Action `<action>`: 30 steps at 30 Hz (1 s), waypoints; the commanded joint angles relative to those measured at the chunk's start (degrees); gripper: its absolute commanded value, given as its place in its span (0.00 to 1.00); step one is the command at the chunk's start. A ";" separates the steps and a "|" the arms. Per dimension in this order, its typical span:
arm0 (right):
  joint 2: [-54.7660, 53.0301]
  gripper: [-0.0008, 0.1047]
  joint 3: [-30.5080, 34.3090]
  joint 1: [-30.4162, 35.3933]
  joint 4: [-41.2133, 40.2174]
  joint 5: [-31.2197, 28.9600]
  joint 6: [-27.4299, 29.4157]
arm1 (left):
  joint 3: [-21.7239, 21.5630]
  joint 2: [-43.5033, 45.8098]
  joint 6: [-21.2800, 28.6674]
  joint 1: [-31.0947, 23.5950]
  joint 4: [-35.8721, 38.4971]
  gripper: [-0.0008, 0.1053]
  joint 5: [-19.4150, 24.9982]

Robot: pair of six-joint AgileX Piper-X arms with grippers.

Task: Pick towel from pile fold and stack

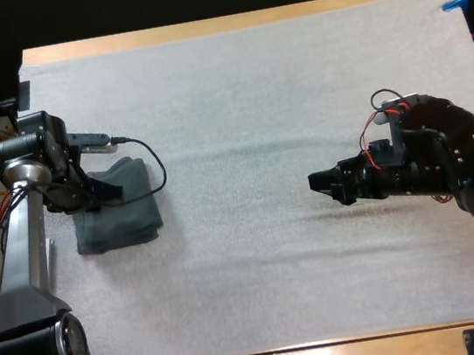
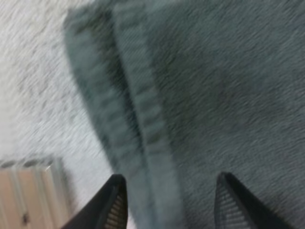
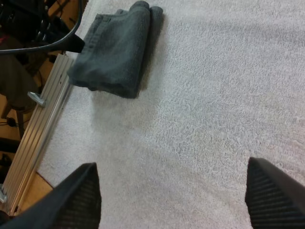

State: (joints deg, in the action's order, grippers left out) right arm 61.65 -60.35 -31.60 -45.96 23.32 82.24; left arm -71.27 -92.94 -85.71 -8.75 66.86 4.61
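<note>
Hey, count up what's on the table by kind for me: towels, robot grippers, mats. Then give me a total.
Folded dark grey-green towel: 1
Black-fingered grippers: 2 (left gripper, right gripper)
White mat: 1
Total: 4

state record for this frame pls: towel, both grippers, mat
towel: one dark grey-green folded towel, lying near the mat's left edge
left gripper: open, fingers apart over the folded towel; contact cannot be told
right gripper: open, over bare mat, well apart from the folded towel
surface: white mat on the wooden table
</note>
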 commanded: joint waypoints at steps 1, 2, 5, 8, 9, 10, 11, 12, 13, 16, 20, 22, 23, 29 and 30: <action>-0.05 0.60 -0.07 -0.09 0.71 1.03 0.00 | 0.05 0.26 -0.49 -0.11 -0.02 0.39 -1.47; -0.05 0.60 -0.07 -0.09 0.71 1.03 0.00 | 0.05 0.26 -0.66 -0.11 -0.02 0.39 -3.32; -0.05 0.60 -0.07 -0.09 0.71 1.03 0.00 | 0.05 0.26 -1.58 -0.11 0.10 0.39 -6.43; -0.05 0.60 -0.07 -0.09 0.71 1.03 0.00 | 1.52 0.26 -1.94 -0.11 -1.15 0.39 -6.89; -0.05 0.60 -0.07 -0.09 0.71 1.03 0.00 | 2.72 0.26 -1.92 -0.11 -2.35 0.39 -6.89; -0.05 0.60 -0.07 -0.09 0.71 1.03 0.00 | 3.39 0.26 -1.92 -0.11 -2.98 0.39 -6.89; -0.05 0.60 -0.07 -0.09 0.71 1.03 0.00 | 4.91 0.26 -1.93 -0.11 -4.43 0.39 -6.89; -0.05 0.60 -0.07 -0.09 0.71 1.03 0.00 | 6.56 0.26 -2.39 -0.11 -5.94 0.39 -6.78; -0.05 0.60 -0.07 -0.09 0.71 1.03 0.00 | 7.10 0.26 -2.39 -0.11 -6.72 0.39 -6.78; -0.05 0.60 -0.07 -0.09 0.71 1.03 0.00 | 10.65 0.26 -2.38 -0.11 -9.61 0.39 -5.85; -0.05 0.60 -0.07 -0.09 0.72 1.03 0.00 | 11.76 0.26 -2.38 -0.11 -10.02 0.39 -3.43; -0.05 0.60 -0.07 -0.09 0.88 1.03 0.00 | 10.95 0.26 -2.39 -0.11 -9.54 0.39 -3.06; -0.05 0.60 -0.07 -0.09 0.99 1.03 0.00 | 9.91 0.26 -2.78 -0.11 -8.65 0.39 -3.08; -0.05 0.60 -0.07 -0.09 1.27 1.03 0.00 | 3.92 3.83 -4.12 -0.11 -6.44 0.39 -3.08; -0.05 0.60 -0.07 -0.09 1.53 1.31 0.00 | 2.82 5.42 -4.50 -0.11 -6.63 0.39 -3.08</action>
State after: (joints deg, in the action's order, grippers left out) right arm 61.65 -60.35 -31.60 -44.96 23.61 82.20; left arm -67.55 -89.16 -89.49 -8.75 59.97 0.81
